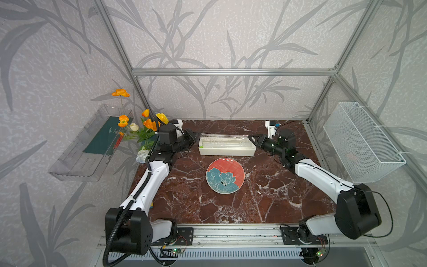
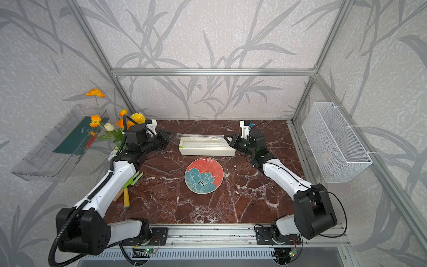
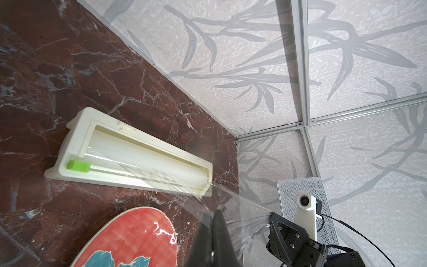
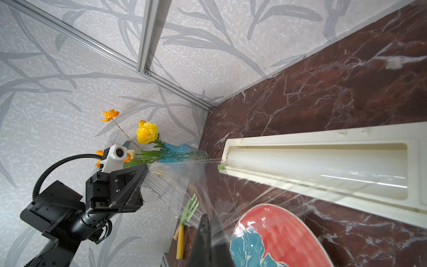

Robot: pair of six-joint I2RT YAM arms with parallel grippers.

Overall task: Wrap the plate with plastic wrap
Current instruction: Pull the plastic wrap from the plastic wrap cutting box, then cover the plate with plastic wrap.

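Observation:
The coral-red plate [image 1: 225, 175] [image 2: 204, 175] with its teal flower lies flat mid-table, uncovered. Behind it, the plastic wrap [image 1: 223, 136] [image 2: 199, 136] is stretched as a taut clear sheet just above the cream dispenser box [image 1: 227, 148], still running into its roll. My left gripper [image 1: 196, 135] [image 3: 212, 215] is shut on the sheet's left corner. My right gripper [image 1: 250, 138] [image 4: 209, 219] is shut on the right corner. Both wrist views show the film [image 3: 242, 208] [image 4: 184, 180] fanning in wrinkles from the closed fingertips, with the plate [image 3: 134, 238] [image 4: 284, 235] below.
A green slider [image 3: 78, 166] sits at the dispenser's left end. A vase of orange flowers [image 1: 143, 129] and a clear wall shelf [image 1: 92, 148] stand at the left. A white wire basket [image 1: 360, 143] hangs on the right wall. A green garden fork [image 2: 129, 187] lies under the left arm.

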